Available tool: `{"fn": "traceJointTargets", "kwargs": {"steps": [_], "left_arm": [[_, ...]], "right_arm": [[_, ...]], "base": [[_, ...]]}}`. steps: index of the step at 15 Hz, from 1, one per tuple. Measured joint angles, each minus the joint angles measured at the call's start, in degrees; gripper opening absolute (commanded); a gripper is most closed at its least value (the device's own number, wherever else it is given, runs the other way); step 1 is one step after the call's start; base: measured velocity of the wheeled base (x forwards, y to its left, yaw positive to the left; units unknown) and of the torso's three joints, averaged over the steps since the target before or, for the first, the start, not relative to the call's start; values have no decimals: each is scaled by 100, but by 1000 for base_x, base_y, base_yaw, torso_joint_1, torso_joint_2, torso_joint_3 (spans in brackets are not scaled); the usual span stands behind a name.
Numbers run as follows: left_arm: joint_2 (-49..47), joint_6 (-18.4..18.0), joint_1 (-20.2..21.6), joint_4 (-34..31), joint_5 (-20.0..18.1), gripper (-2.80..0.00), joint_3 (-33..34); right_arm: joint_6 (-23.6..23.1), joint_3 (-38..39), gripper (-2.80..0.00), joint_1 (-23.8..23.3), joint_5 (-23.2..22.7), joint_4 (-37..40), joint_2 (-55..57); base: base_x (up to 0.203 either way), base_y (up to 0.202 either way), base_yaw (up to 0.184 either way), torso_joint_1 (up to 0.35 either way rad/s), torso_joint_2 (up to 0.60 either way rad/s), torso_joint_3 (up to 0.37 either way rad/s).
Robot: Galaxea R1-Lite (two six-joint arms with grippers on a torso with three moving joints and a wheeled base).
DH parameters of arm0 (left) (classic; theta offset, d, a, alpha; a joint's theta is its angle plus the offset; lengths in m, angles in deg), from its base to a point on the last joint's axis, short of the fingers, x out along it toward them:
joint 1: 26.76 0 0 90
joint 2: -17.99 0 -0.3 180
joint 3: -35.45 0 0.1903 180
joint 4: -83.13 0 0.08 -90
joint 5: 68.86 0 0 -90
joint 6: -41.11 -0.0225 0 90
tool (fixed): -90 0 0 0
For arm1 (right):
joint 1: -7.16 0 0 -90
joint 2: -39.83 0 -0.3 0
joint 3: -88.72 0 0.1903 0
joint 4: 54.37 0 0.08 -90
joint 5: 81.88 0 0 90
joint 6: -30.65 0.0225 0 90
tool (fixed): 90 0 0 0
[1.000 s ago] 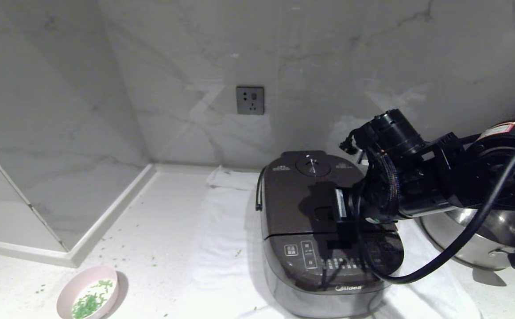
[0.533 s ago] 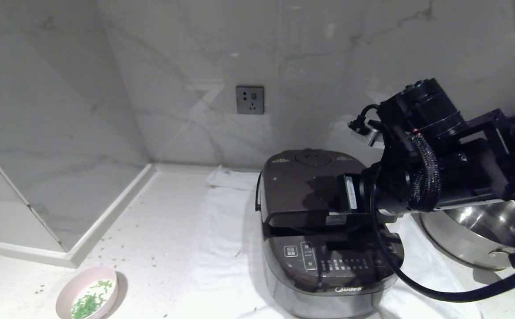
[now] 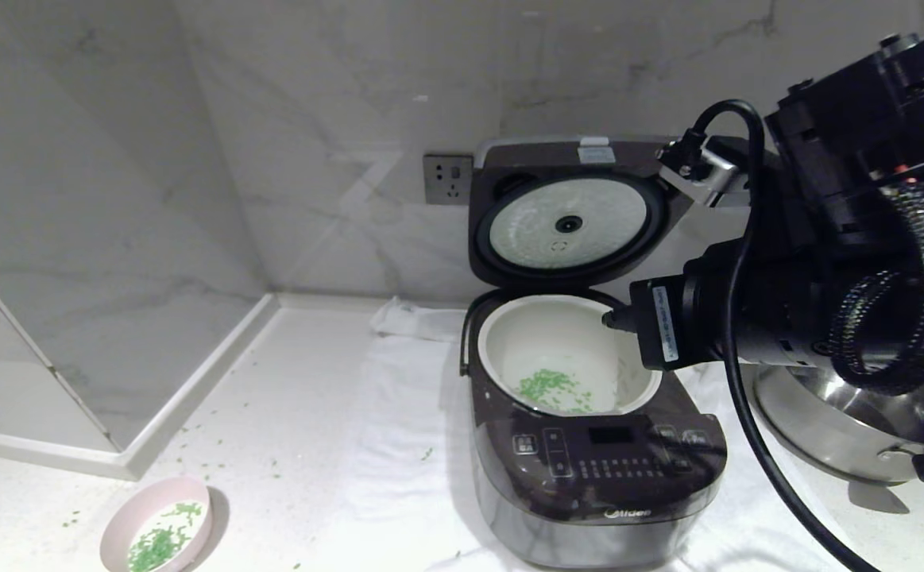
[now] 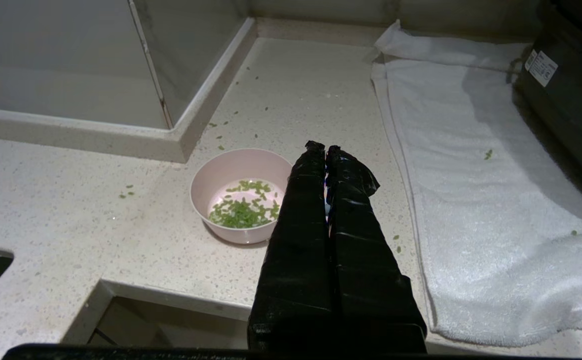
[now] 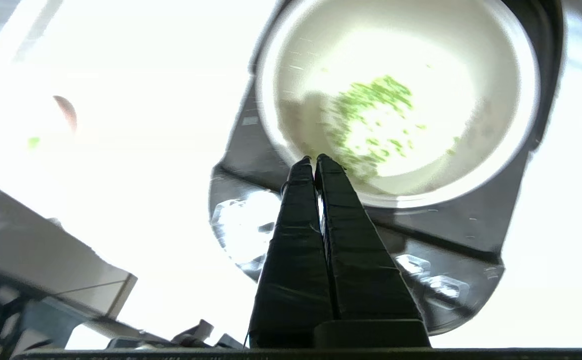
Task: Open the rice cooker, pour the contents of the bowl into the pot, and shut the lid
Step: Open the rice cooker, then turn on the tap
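Observation:
The dark Midea rice cooker stands on a white towel with its lid swung fully upright, the silver inner plate facing me. The cream-white pot is exposed and holds a patch of green bits. My right gripper is shut and empty, hovering above the cooker's front rim beside the pot. The pink bowl sits at the counter's near left with the green contents inside. My left gripper is shut, parked well above the counter.
A large steel pan sits right of the cooker under my right arm. The towel spreads left of the cooker. Green bits lie scattered on the counter. A raised ledge and a wall socket bound the back.
The lid went from closed, through a crack, to fully upright. My right arm rose and drew back to the right, away from the lid's front.

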Motion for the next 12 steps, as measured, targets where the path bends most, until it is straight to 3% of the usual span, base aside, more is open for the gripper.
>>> {"fn": "traceJointTargets", "kwargs": {"steps": [12], "left_arm": [[0,2,0,0,0,-280,0]], "right_arm": [[-184,401,-280,113,43,-113,-751]], "base": [[0,0,0,0,0,0]]}}
